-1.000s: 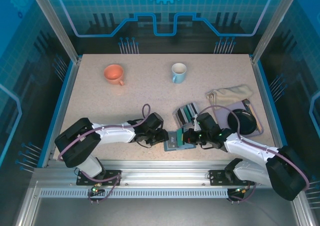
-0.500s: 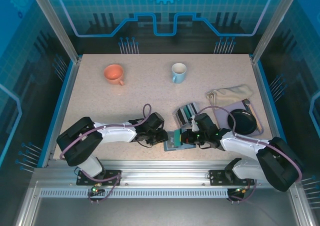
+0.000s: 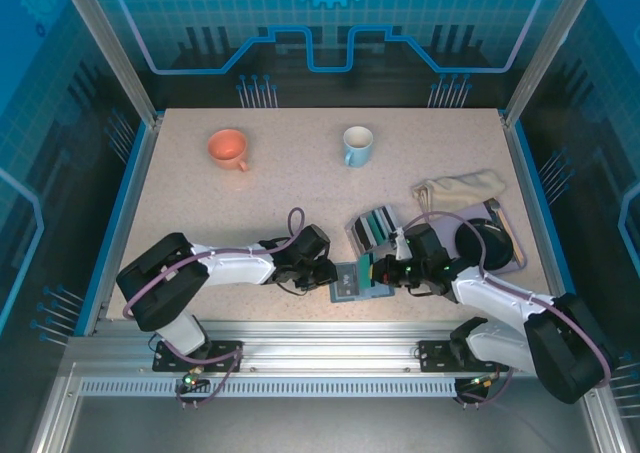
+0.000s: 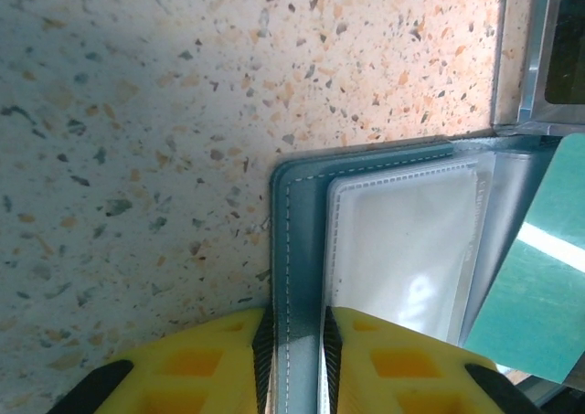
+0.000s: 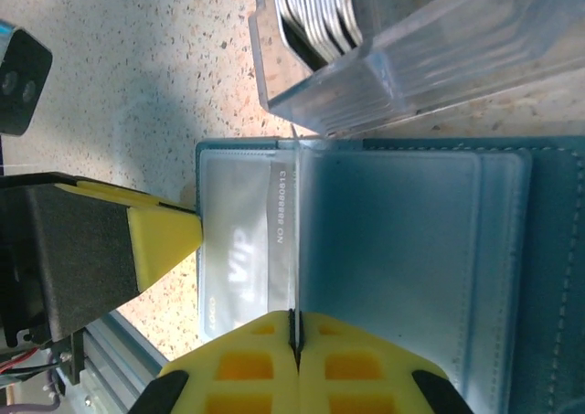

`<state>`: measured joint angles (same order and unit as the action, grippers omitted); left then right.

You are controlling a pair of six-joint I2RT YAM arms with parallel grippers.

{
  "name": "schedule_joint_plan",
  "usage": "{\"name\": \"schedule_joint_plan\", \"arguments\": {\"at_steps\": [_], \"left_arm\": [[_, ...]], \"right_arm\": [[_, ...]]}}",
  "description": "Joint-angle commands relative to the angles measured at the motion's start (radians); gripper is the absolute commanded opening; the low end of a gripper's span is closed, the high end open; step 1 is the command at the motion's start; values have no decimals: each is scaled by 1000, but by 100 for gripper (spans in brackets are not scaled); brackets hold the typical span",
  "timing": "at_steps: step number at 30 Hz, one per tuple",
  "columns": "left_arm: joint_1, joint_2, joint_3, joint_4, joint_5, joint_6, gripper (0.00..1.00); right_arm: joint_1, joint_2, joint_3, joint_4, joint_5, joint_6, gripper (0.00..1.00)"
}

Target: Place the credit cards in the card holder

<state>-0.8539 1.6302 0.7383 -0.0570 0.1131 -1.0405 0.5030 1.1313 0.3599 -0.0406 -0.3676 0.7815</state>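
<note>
The teal-blue card holder [image 3: 350, 283] lies open near the table's front edge, clear pockets up. A white VIP card [image 5: 239, 249] sits in its left pocket. My left gripper [image 4: 295, 330] is shut on the holder's stitched left border [image 4: 294, 240]; its yellow finger [image 5: 166, 236] also shows in the right wrist view. My right gripper [image 5: 294, 330] is shut on a teal-green credit card [image 4: 535, 291], which stands on edge over the middle of the holder [image 5: 411, 249]. More credit cards [image 5: 315, 12] stand in the slotted rack [image 3: 374, 225] just behind the holder.
An orange cup [image 3: 228, 148] and a pale blue mug [image 3: 356, 145] stand far back. A beige cloth [image 3: 460, 188] and a black round object on a tray [image 3: 485, 241] lie at the right. The metal front rail [image 3: 330, 328] runs right beside the holder.
The left jaws have narrowed onto the holder's border. The right gripper, still gripping the card, has shifted slightly right and back over the holder.
</note>
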Motion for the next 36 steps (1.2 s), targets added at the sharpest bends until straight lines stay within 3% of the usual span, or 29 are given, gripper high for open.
{"name": "schedule_joint_plan", "arguments": {"at_steps": [1, 25, 36], "left_arm": [[-8, 45, -4, -17, 8, 12, 24], [-8, 46, 4, -7, 16, 5, 25], [-8, 43, -1, -16, 6, 8, 24]], "right_arm": [[-7, 17, -21, 30, -79, -11, 3], [81, 247, -20, 171, -68, 28, 3], [46, 119, 8, -64, -28, -43, 3]]}}
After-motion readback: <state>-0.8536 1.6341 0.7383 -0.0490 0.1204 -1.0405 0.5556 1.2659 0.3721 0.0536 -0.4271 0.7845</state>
